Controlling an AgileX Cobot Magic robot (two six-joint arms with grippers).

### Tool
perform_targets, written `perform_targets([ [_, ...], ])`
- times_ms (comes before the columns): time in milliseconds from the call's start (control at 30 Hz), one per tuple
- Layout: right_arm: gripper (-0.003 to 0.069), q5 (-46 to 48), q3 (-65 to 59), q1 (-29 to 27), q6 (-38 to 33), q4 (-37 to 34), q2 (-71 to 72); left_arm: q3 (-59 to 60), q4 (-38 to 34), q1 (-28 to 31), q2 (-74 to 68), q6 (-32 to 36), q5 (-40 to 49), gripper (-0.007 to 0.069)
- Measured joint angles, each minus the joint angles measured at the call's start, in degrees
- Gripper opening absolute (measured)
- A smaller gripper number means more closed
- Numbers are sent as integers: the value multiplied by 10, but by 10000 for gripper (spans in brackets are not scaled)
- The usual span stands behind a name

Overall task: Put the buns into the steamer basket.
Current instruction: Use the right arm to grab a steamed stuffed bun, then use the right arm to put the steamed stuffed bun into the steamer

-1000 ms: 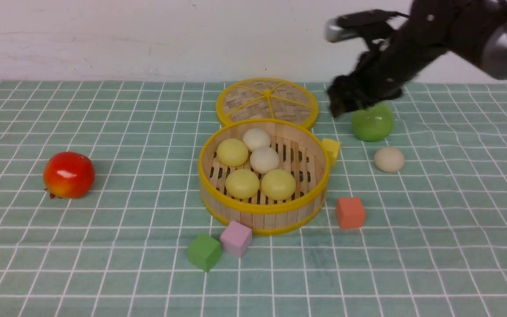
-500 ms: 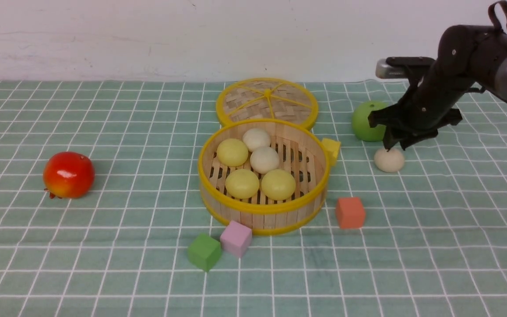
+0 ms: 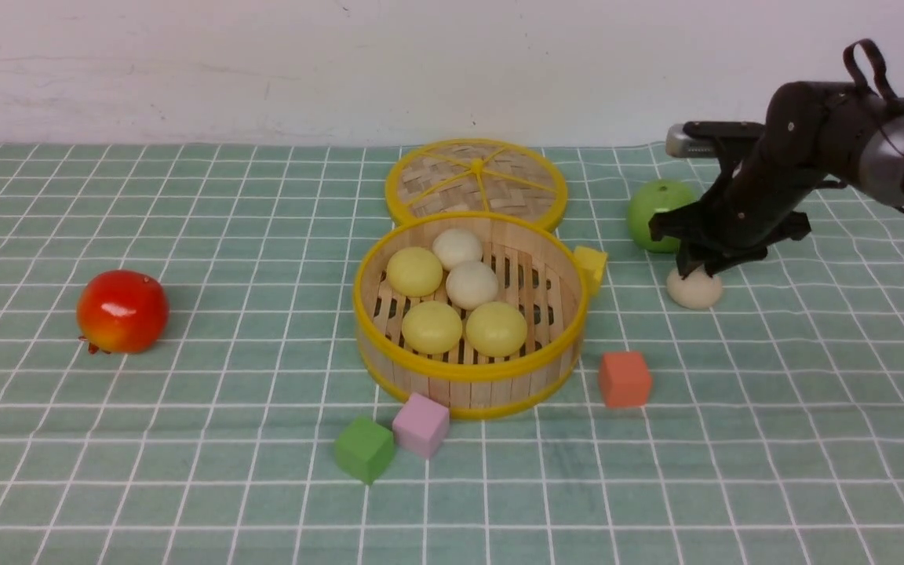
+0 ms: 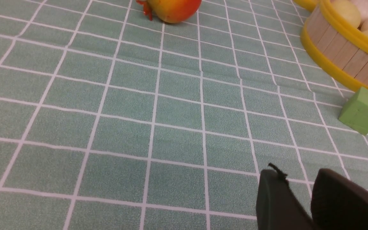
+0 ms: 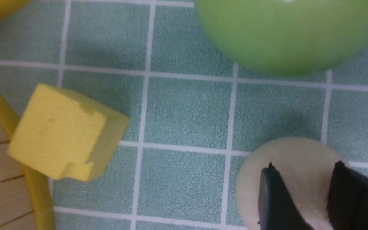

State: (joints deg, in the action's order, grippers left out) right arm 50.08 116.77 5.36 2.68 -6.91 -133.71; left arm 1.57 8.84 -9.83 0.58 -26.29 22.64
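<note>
The steamer basket (image 3: 468, 375) stands mid-table and holds several buns, pale yellow (image 3: 431, 326) and cream-white (image 3: 472, 284). One more cream-white bun (image 3: 695, 292) lies on the cloth to its right, just in front of the green apple. My right gripper (image 3: 699, 271) has come down on it; in the right wrist view the gripper (image 5: 303, 166) pinches the top of this bun (image 5: 286, 153), which still rests on the cloth. My left gripper (image 4: 297, 174) shows only in its wrist view, low over bare cloth, slightly apart and holding nothing, with the basket (image 4: 334, 48) far off.
The woven lid (image 3: 475, 182) lies behind the basket. A green apple (image 3: 660, 212) sits right behind the gripped bun, and a yellow cube (image 3: 592, 267) leans on the basket's right rim. Orange (image 3: 625, 379), pink (image 3: 421, 424) and green (image 3: 363, 449) cubes lie in front; a red pomegranate (image 3: 122, 311) sits far left.
My right arm swung right from above the green apple, came down on the loose white bun, and its fingers narrowed onto it. Nothing else moved.
</note>
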Motion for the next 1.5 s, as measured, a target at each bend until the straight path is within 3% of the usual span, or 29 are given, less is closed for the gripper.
perform_targets([
  [167, 193, 0, 0, 0, 0, 0, -1, 0, 0, 0, 0, 0, 0, 175],
  [300, 41, 7, 5, 0, 0, -2, -1, 1, 0, 0, 0, 0, 0, 180],
  [433, 1, 35, 19, 0, 0, -8, 7, 1, 0, 0, 0, 0, 0, 183],
  [700, 1, 58, 36, 27, -41, -77, 73, 1, 0, 0, 0, 0, 0, 188],
  [833, 1, 62, 40, 82, -78, -123, 86, 1, 0, 0, 0, 0, 0, 189],
  [1000, 1, 47, 40, 117, -84, -127, 62, 1, 0, 0, 0, 0, 0, 189],
  [1233, 13, 30, 40, 125, -85, -135, 16, 1, 0, 0, 0, 0, 0, 189],
  [1333, 38, 30, 39, 125, -85, -136, 8, 1, 0, 0, 0, 0, 0, 189],
  [1467, 156, 28, 39, 125, -80, -144, 9, 1, 0, 0, 0, 0, 0, 189],
  [1500, 218, 32, 39, 125, -77, -144, 14, 1, 0, 0, 0, 0, 0, 189],
])
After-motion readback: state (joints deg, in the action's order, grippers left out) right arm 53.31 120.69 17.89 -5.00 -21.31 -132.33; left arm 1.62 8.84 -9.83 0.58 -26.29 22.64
